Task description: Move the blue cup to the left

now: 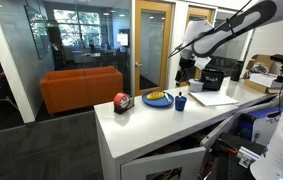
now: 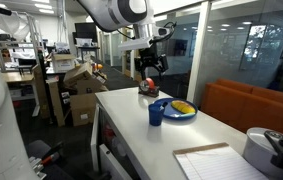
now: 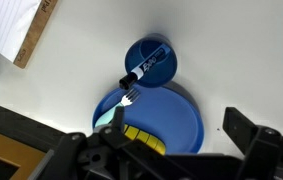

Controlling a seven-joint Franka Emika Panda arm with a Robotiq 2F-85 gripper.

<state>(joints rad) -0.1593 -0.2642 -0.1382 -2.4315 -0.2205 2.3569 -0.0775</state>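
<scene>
Blue cup (image 3: pixel 164 72) stands upright on the white table (image 1: pixel 131 125), below my gripper (image 3: pixel 169 148); the jaws are wide apart, empty and well above it. A marker (image 3: pixel 151 63) leans inside the cup; the blue plate (image 3: pixel 186 112) lies just beside it, a red-and-black object (image 1: pixel 121 101) beyond. Descending, I judge a finger could strike marker or plate rim and tip the cup.
</scene>
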